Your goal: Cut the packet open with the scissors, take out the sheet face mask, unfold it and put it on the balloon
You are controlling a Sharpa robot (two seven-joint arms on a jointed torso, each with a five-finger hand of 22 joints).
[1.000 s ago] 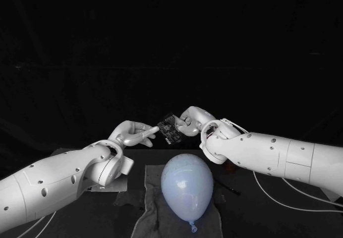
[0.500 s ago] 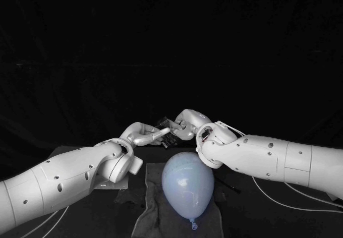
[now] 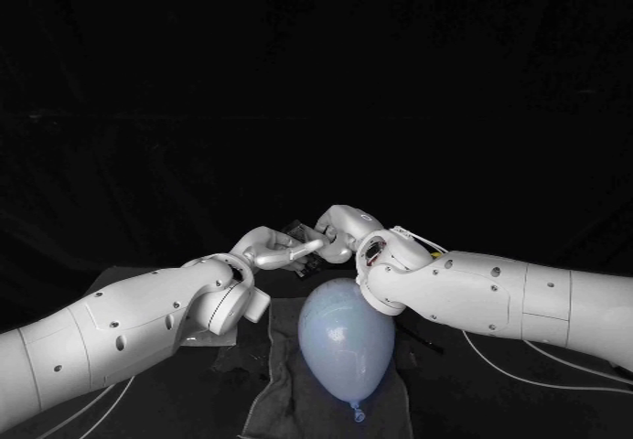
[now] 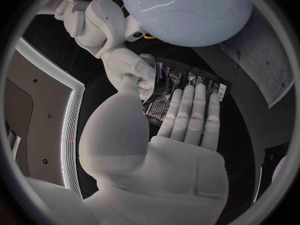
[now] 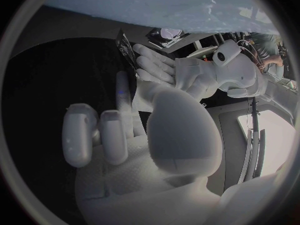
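Left hand and right hand hold the packet in the air past the far end of the balloon
Left fingers lie straight and close along one face, thumb opposite; the right pinches an edge. Packet dark, glossy, flat, pale print. Balloon lies lengthwise on a grey cloth on the table, its sides near the cloth's edges

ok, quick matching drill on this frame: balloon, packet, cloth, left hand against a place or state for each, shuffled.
1 balloon
2 packet
3 grey cloth
4 left hand

a spread under the balloon
b fingers flat against the packet
c pale blue, knot toward the robot
d black, pinched at one edge by the right hand

Pairs: 1-c, 2-d, 3-a, 4-b
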